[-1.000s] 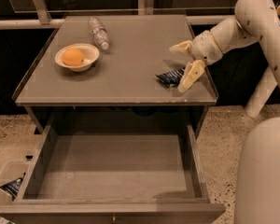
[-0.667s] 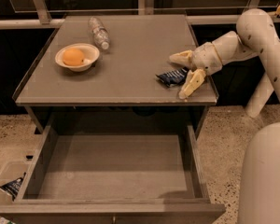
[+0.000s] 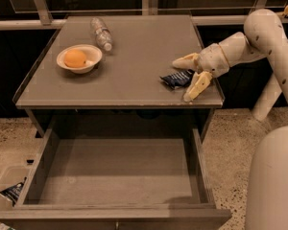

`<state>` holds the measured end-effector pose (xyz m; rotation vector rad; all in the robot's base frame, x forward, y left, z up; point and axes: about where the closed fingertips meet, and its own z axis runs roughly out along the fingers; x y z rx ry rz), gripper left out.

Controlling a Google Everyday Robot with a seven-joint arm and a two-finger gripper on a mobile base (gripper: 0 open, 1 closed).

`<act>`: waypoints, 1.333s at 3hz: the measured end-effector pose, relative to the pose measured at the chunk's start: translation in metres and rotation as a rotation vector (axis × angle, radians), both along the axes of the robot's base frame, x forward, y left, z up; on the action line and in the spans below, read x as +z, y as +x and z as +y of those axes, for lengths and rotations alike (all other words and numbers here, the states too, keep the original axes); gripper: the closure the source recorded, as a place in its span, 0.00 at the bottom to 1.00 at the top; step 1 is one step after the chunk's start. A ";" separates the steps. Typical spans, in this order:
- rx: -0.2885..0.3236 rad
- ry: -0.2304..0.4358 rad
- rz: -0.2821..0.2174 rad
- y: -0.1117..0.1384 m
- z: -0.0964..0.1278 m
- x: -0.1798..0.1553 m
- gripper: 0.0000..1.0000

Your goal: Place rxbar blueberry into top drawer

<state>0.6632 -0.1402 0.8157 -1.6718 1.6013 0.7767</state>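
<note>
Grasping is the step in hand: the pincer [image 3: 190, 74] hangs spread just right of the rxbar blueberry [image 3: 176, 79], which lies on the tabletop [image 3: 134, 56]. Next it must pinch the bar, then carry it to the top drawer [image 3: 115, 176], open below

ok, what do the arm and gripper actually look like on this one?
Arm: smooth off-white tube links with a bulbous round joint and a thin dark seam ring near the wrist. No cables are visible, but small dark dots are. Gripper: two tapered pale-yellow fingers on a cream knuckle, positioned over the right front corner of the table.
</note>
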 end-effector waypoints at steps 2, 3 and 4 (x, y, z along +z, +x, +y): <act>0.000 0.000 0.000 0.000 0.000 0.000 0.64; 0.000 0.000 0.000 0.000 0.000 0.000 0.87; 0.000 0.000 0.000 0.000 0.000 0.000 1.00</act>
